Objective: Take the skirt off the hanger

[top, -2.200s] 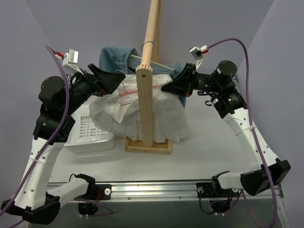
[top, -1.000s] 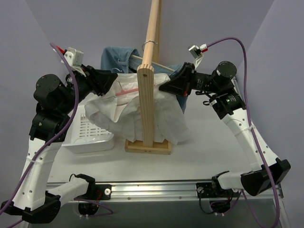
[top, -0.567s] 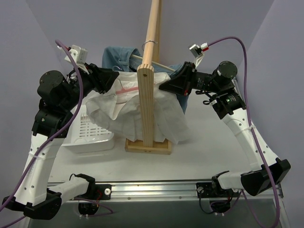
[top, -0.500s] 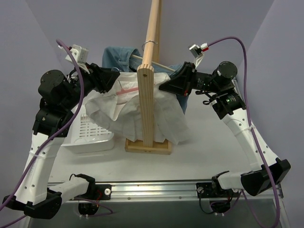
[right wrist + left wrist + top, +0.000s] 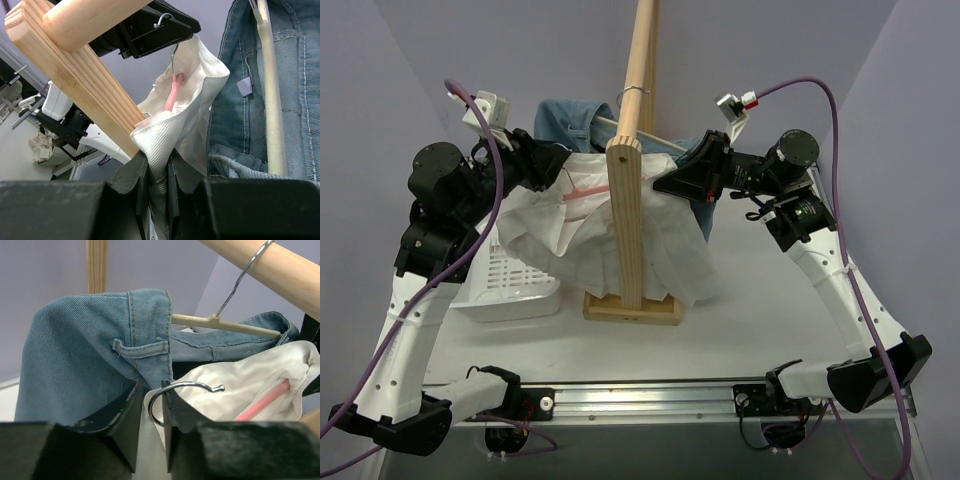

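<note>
Clamping an edge of the skirt (image 5: 167,132), the right gripper (image 5: 156,167) faces the left gripper (image 5: 150,425), which grasps the hanger (image 5: 263,403) by its metal hook (image 5: 186,385).

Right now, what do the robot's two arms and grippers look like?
The left arm and right arm have white links with bulky black joints. The left gripper and right gripper each have two black angular fingers. A purple cable runs along each arm to a small white module.
</note>
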Robot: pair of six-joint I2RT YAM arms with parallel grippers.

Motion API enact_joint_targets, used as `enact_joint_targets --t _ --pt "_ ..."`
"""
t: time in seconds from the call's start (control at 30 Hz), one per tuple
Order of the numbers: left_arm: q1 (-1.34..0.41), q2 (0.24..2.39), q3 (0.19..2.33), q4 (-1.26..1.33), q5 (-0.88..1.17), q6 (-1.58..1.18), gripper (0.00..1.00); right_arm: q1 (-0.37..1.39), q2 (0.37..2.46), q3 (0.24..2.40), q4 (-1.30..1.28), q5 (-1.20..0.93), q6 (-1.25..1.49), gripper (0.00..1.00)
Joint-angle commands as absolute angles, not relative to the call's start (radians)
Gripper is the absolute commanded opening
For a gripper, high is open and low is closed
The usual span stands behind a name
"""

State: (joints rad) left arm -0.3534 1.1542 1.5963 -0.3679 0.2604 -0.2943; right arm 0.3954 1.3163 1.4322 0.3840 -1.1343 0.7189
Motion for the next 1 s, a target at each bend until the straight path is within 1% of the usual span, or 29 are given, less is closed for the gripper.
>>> enact_joint_targets --t 0.0,0.03,0.07,0.23,0.27,0.3,0.33,0.37,0.47,0.53,0.6,0.63,0.67,0.77,0.87,0.97 --pt "-0.351 1.129 1.609 -0.282 0.288 -0.319 0.27 0.414 1.281 1.471 0.454 -1.177 0.721 0.00" --pt "-0.351 1.127 1.609 -0.278 0.290 -0.325 0.10 0.414 1.279 1.470 0.448 -1.172 0.710 0.00" --pt "-0.350 1.120 1.611 -0.275 0.287 -0.333 0.03 0.414 1.279 1.471 0.427 -1.163 0.703 0.00" --pt "-0.351 1.091 1.606 -0.256 0.279 -0.353 0.02 0.414 1.287 1.473 0.353 -1.131 0.663 0.00" --pt "-0.351 1.082 1.606 -0.253 0.275 -0.354 0.02 0.414 1.289 1.479 0.298 -1.121 0.628 0.01" --pt "-0.353 1.078 1.608 -0.258 0.270 -0.360 0.02 0.414 1.292 1.482 0.270 -1.108 0.611 0.05" --pt "-0.351 1.077 1.614 -0.270 0.256 -0.362 0.02 0.414 1.292 1.482 0.256 -1.098 0.601 0.22" --pt "-0.351 1.077 1.618 -0.278 0.252 -0.364 0.02 0.416 1.290 1.477 0.235 -1.089 0.597 0.28" --pt "-0.351 1.077 1.631 -0.291 0.245 -0.376 0.02 0.414 1.287 1.479 0.198 -1.069 0.565 0.35" --pt "-0.353 1.080 1.632 -0.293 0.245 -0.396 0.02 0.416 1.285 1.476 0.196 -1.071 0.565 0.35" --pt "-0.351 1.080 1.629 -0.287 0.256 -0.406 0.02 0.414 1.285 1.477 0.198 -1.068 0.565 0.24" --pt "-0.351 1.080 1.628 -0.282 0.262 -0.411 0.02 0.416 1.287 1.479 0.199 -1.065 0.565 0.23" --pt "-0.351 1.083 1.629 -0.279 0.268 -0.413 0.02 0.414 1.285 1.480 0.198 -1.065 0.565 0.24" --pt "-0.351 1.081 1.629 -0.281 0.268 -0.417 0.02 0.414 1.287 1.480 0.177 -1.055 0.548 0.37" --pt "-0.351 1.075 1.626 -0.278 0.275 -0.414 0.02 0.414 1.284 1.470 0.167 -1.051 0.537 0.38" --pt "-0.351 1.072 1.623 -0.278 0.285 -0.420 0.02 0.414 1.284 1.462 0.170 -1.049 0.535 0.37"
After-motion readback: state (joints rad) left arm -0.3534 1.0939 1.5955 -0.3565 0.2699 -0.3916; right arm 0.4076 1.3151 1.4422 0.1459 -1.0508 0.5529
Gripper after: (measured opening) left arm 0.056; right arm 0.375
